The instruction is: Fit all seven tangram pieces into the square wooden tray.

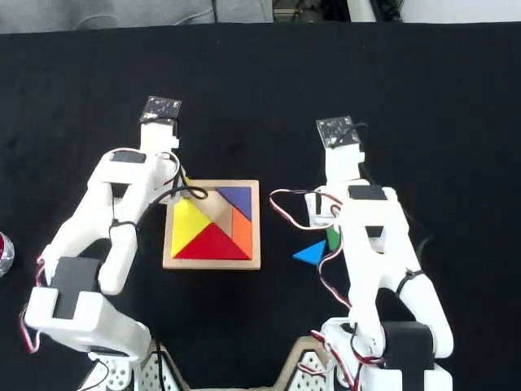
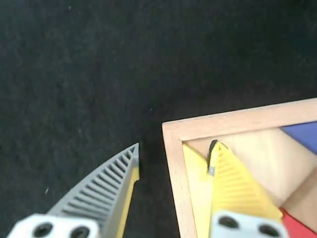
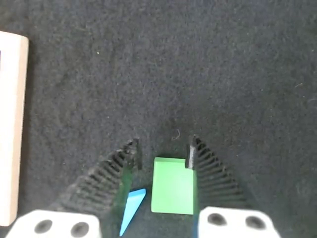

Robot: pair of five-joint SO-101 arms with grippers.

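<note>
The square wooden tray [image 1: 254, 224] lies mid-table and holds a yellow triangle [image 1: 187, 221], a red triangle [image 1: 213, 243], an orange piece [image 1: 242, 231] and a dark blue piece [image 1: 236, 198]; bare wood shows between them near the far wall. My left gripper [image 2: 173, 153] is open and straddles the tray's wall [image 2: 174, 173] at a corner, one finger on the cloth outside, the other over the yellow triangle [image 2: 198, 173]. My right gripper [image 3: 163, 151] is open, with a green square [image 3: 173, 186] between its fingers. A light blue triangle [image 3: 132, 203] lies beside the green square.
Black cloth covers the table. In the high view the green square [image 1: 333, 239] and light blue triangle [image 1: 310, 253] lie right of the tray, partly under the right arm. A small red and silver object [image 1: 4, 252] sits at the left edge.
</note>
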